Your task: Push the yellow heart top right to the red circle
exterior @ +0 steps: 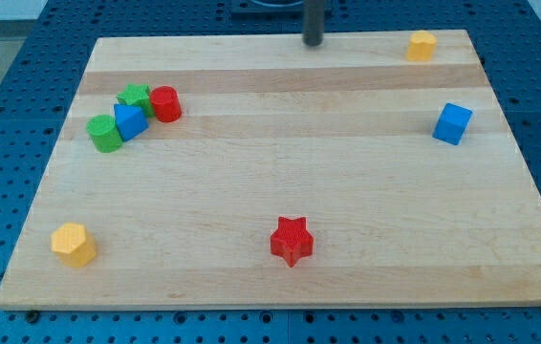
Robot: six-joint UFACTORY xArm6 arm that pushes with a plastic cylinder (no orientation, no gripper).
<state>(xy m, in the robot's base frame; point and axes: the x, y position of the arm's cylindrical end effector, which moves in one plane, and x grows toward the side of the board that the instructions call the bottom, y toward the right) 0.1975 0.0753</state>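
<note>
my tip (313, 43): bare, grasping nothing, top edge | yellow heart (421, 45): top right, apart | red circle (165, 103): left cluster

Only the lower part of the dark rod is seen — it enters at the view's top edge, a little right of centre, and is held upright. My tip (313, 43) is set at the far margin of the view's top — no arm links or wrist are shown.
</note>
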